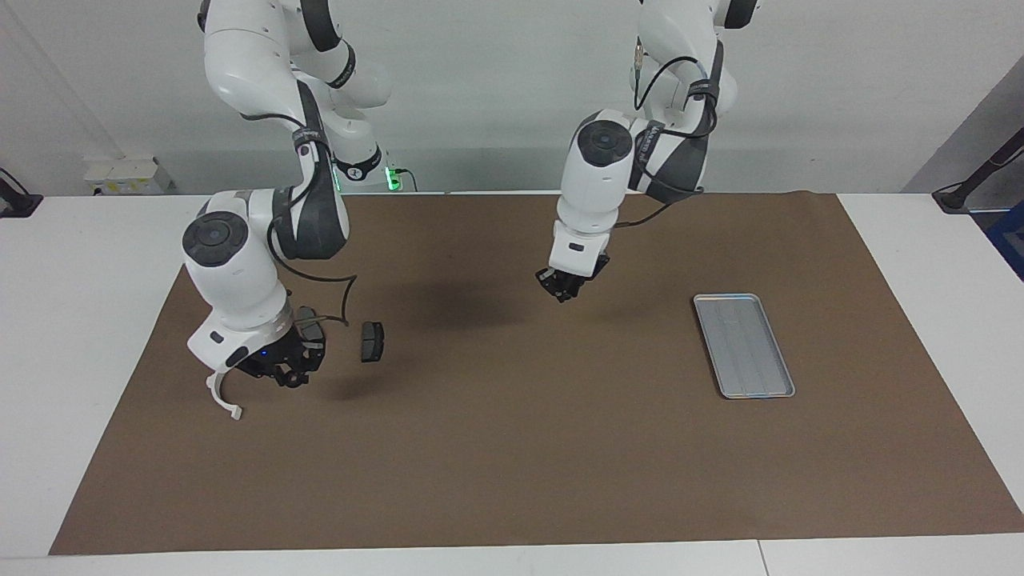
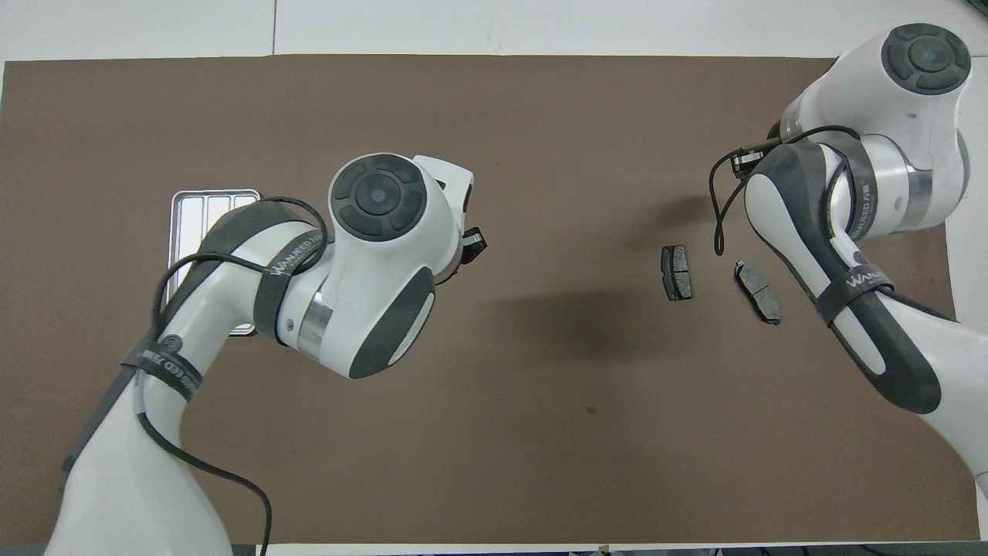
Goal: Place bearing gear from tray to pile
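Over the middle of the brown mat (image 1: 512,448), the left gripper (image 1: 569,290) is hanging with its jaws partly open. Nothing is showing between them, so whether they are pinching a small part cannot be told. Toward the right arm's end of the table (image 1: 96,320), the right gripper (image 1: 282,370) is hovering low over the pile, just beside the white plastic half-ring bracket (image 1: 214,394); whether it is open or closed I cannot tell, and nothing is visibly hanging from it. Next to it, one small dark grey brake-pad-shaped plate (image 1: 371,342) is lying flat on the mat, and the second dark plate (image 2: 757,290) is sitting close by, partly hidden in the facing view. Well apart, toward the left arm's end, the flat silver-grey grooved metal tray (image 1: 744,346) is lying with no part showing in it. No bearing gear is appearing anywhere: not in the tray, not among the pile. Judging by that, the pick-up is looking done or the gear is too small to see, and the delivery to the pile is looking unfinished.
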Robot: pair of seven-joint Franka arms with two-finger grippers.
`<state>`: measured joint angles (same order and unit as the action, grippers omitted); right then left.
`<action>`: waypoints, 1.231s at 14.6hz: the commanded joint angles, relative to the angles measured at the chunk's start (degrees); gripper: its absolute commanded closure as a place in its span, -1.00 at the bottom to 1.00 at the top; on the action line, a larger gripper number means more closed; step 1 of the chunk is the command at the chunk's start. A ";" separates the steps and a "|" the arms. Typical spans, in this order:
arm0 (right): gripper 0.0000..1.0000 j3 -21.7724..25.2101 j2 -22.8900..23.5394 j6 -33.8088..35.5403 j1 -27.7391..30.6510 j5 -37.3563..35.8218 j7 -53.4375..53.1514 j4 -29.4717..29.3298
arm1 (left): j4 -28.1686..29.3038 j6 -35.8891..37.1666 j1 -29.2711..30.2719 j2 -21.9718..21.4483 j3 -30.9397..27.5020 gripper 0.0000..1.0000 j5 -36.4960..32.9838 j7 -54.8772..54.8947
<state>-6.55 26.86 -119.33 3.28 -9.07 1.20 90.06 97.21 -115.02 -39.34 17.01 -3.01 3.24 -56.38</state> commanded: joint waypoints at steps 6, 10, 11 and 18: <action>1.00 -0.75 6.80 -11.18 2.25 -2.79 1.87 0.47 | 5.79 -12.85 -3.54 5.49 -1.12 1.00 -1.13 -3.65; 1.00 -0.75 7.07 -12.42 2.43 -2.62 1.61 0.82 | 8.51 -16.45 -4.25 5.49 -1.21 1.00 -1.13 -4.36; 1.00 -0.83 7.07 -12.42 2.52 -2.44 1.44 0.82 | 9.30 -17.42 -4.25 5.49 -1.21 1.00 -1.13 -4.36; -1.00 -0.75 7.24 -12.68 2.34 -2.26 0.38 1.26 | 13.17 -22.87 -4.51 5.32 -1.21 1.00 -1.13 -4.44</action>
<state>-6.47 34.12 -130.72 4.75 -10.68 1.81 90.57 107.09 -135.17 -42.66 23.98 -3.19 3.19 -59.51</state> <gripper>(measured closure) 0.286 0.762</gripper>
